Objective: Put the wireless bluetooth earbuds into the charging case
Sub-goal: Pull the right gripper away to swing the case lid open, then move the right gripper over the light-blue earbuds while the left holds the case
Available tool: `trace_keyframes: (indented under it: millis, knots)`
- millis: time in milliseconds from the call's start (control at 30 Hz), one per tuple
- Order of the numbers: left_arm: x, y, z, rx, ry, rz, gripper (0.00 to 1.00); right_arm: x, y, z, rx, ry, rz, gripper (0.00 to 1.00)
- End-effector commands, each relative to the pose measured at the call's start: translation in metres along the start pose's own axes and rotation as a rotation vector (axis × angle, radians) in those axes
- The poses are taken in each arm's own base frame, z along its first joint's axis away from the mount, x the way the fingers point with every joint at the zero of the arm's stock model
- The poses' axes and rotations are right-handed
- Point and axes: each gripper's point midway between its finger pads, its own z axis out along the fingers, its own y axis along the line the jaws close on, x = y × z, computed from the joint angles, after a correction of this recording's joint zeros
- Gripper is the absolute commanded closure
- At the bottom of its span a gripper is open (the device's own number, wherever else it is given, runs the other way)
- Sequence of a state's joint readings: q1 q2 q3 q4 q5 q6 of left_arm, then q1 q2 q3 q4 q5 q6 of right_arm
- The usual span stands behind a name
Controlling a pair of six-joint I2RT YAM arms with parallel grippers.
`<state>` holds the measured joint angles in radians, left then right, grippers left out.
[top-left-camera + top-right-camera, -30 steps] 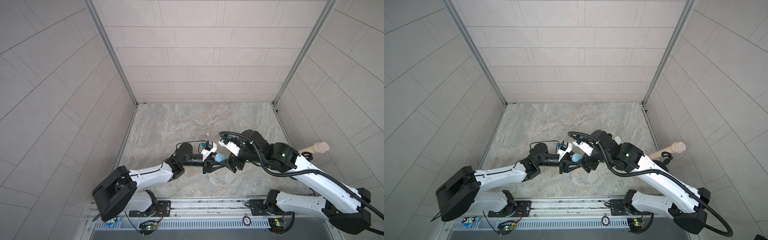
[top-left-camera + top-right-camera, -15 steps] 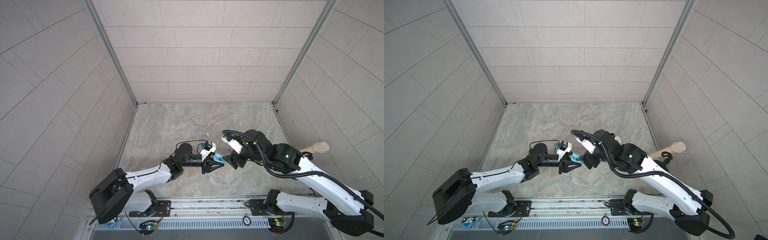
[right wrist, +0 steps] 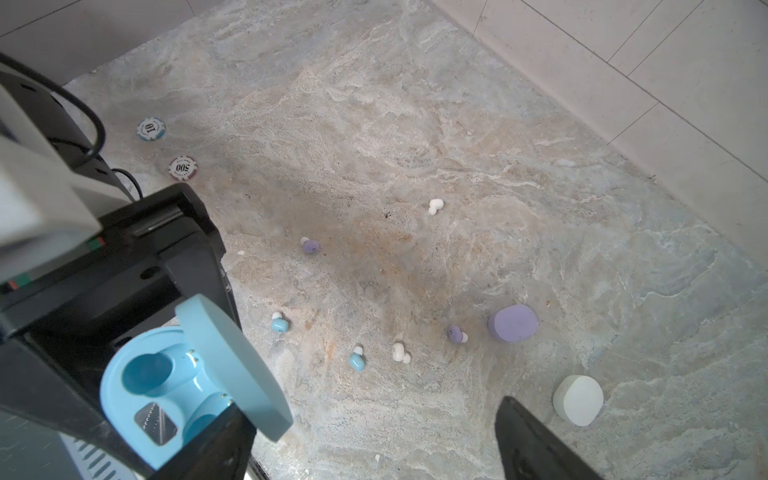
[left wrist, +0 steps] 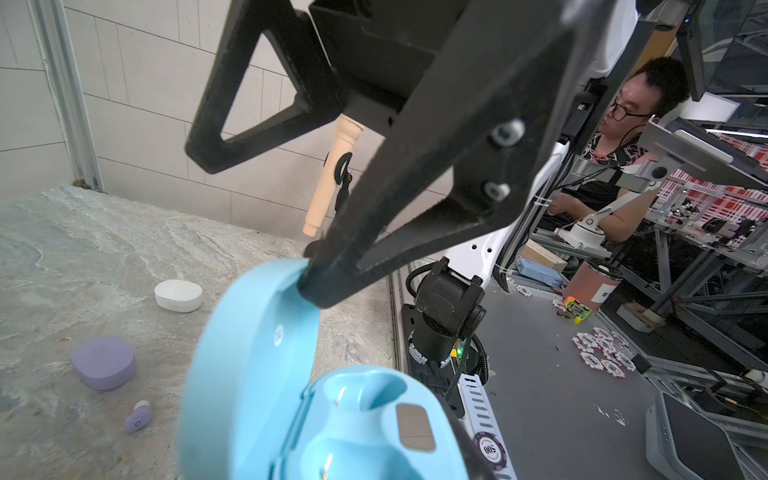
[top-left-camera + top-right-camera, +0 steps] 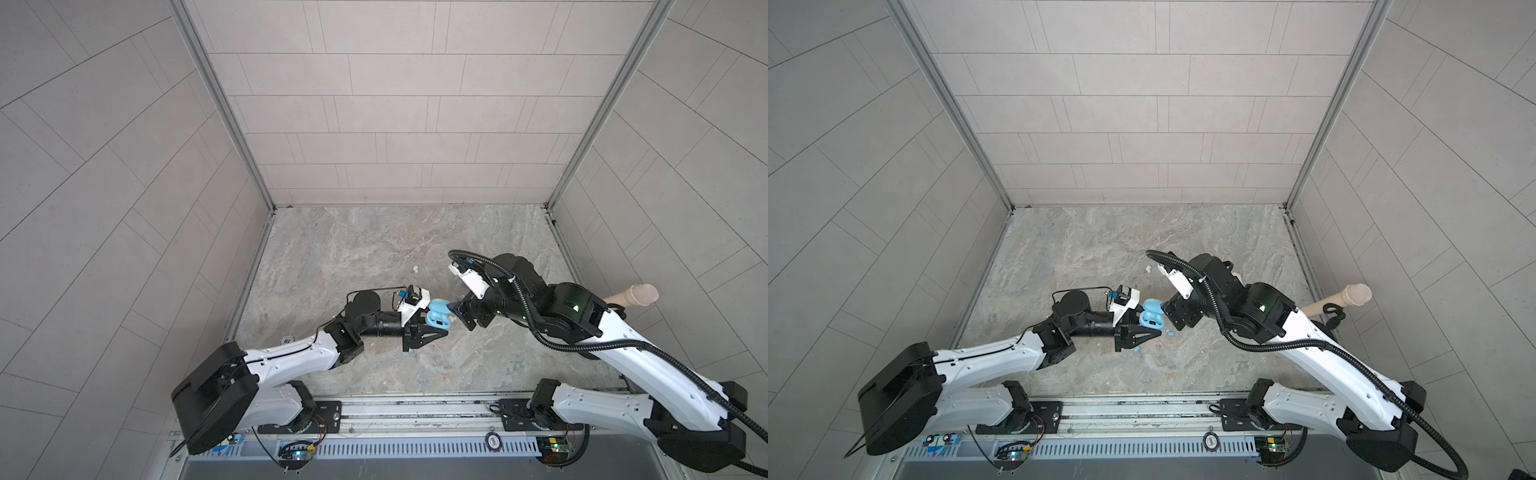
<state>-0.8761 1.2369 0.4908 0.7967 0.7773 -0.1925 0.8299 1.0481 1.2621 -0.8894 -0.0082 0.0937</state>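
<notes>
Our left pincer [image 5: 437, 328] is clenched on the light blue case [image 3: 166, 386], lid open and both wells bare. The right pincer [image 5: 462, 318] stands released and empty just beside its lid. All the earbuds [image 3: 356, 360] lie loose on the bench [image 3: 415, 124], the nearest light blue earbud [image 3: 279, 323] close by. We judge the fetching step begins: next, the right pincer must drop onto that bud and pinch it squarely.
</notes>
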Motion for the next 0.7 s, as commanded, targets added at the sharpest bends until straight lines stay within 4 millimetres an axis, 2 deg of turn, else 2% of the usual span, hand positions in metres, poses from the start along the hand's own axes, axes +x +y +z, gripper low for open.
trace_keyframes:
  millis: [0, 133, 200, 267, 300, 367, 467, 533, 667]
  knots:
    - [-0.004, 0.008, -0.005, -0.034, -0.046, 0.009, 1.00, -0.004, -0.004, -0.013, 0.004, -0.020, 0.067, 0.04]
    - [-0.003, 0.024, -0.014, -0.104, -0.057, 0.002, 1.00, 0.000, -0.012, -0.014, 0.006, -0.024, 0.187, 0.01]
    - [-0.002, 0.029, -0.019, -0.130, -0.062, 0.001, 1.00, 0.006, -0.023, -0.013, 0.042, -0.014, 0.272, 0.01]
    - [-0.002, 0.036, -0.025, -0.164, -0.082, -0.005, 1.00, 0.027, -0.046, -0.004, 0.151, 0.027, 0.433, 0.01]
    - [-0.002, 0.038, -0.027, -0.173, -0.088, -0.009, 1.00, 0.038, -0.051, 0.003, 0.168, 0.045, 0.510, 0.01]
    - [0.000, 0.043, -0.031, -0.199, -0.095, -0.018, 1.00, 0.060, -0.043, 0.029, 0.111, 0.077, 0.652, 0.03]
    - [0.001, 0.051, -0.037, -0.248, -0.101, -0.023, 1.00, 0.081, -0.022, 0.064, 0.009, 0.119, 0.798, 0.06]
    - [0.002, 0.060, -0.045, -0.306, -0.106, -0.024, 1.00, 0.098, -0.015, 0.081, 0.003, 0.182, 0.877, 0.08]
    - [-0.001, 0.077, -0.065, -0.402, -0.129, -0.030, 1.00, 0.113, 0.008, 0.105, -0.046, 0.299, 0.891, 0.11]
